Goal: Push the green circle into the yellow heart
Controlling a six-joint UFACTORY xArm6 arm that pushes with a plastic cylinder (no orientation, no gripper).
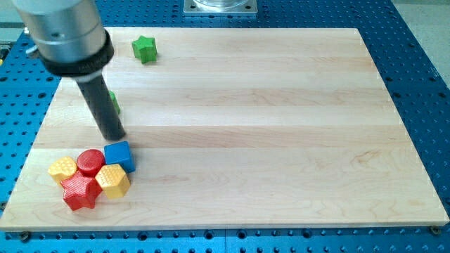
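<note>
My tip [116, 137] rests on the board at the view's left, just above the blue cube [119, 154]. The green circle [114, 102] is mostly hidden behind the rod; only a green sliver shows at the rod's right side. The yellow heart [62, 168] lies at the lower left, at the left end of a tight cluster. It touches the red circle [90, 161] and sits above the red star [79, 192].
A yellow hexagon [112, 180] sits at the cluster's right, below the blue cube. A green star [144, 48] lies near the top left edge of the wooden board [281, 126]. The blue perforated table surrounds the board.
</note>
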